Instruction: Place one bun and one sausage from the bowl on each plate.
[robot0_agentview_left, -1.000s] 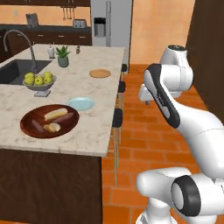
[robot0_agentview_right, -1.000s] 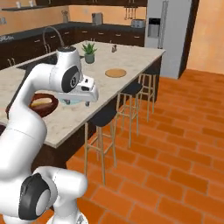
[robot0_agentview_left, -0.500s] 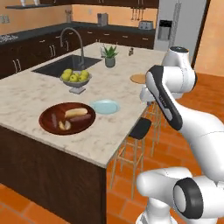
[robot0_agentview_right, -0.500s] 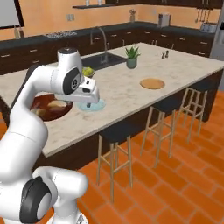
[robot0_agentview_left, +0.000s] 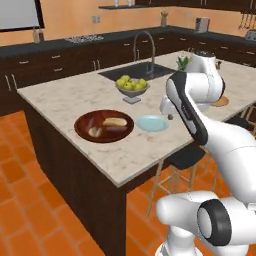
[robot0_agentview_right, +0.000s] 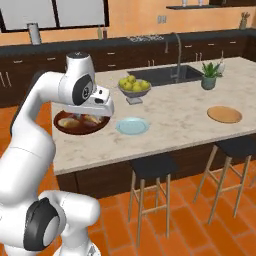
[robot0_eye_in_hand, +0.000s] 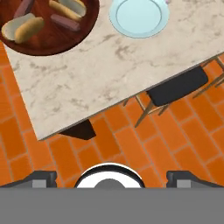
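Observation:
The dark reddish-brown bowl (robot0_agentview_left: 83, 126) (robot0_eye_in_hand: 48, 41) sits near the counter's front corner. It holds two pale buns (robot0_eye_in_hand: 23, 27) and two brown sausages (robot0_eye_in_hand: 64, 22). The light-blue plate (robot0_agentview_left: 152, 123) (robot0_eye_in_hand: 139, 16) lies bare just beside the bowl. The tan plate (robot0_agentview_right: 224, 114) lies bare further along the counter. My gripper (robot0_eye_in_hand: 111, 179) (robot0_agentview_left: 168, 115) is open with nothing between its fingers. It hangs high, out past the counter's edge and over the floor, with bowl and blue plate ahead of it.
A grey footed bowl of yellow-green fruit (robot0_agentview_left: 132, 87) stands behind the blue plate, beside the sink (robot0_agentview_left: 135, 72) and its faucet. A potted plant (robot0_agentview_right: 210, 77) stands further back. Black stools (robot0_eye_in_hand: 177, 85) (robot0_agentview_right: 150, 167) line the counter's edge over orange brick floor.
The whole picture has shifted: the base has driven along the island, so the bowl and blue plate are now more central. The arm keeps its pose, gripper still open.

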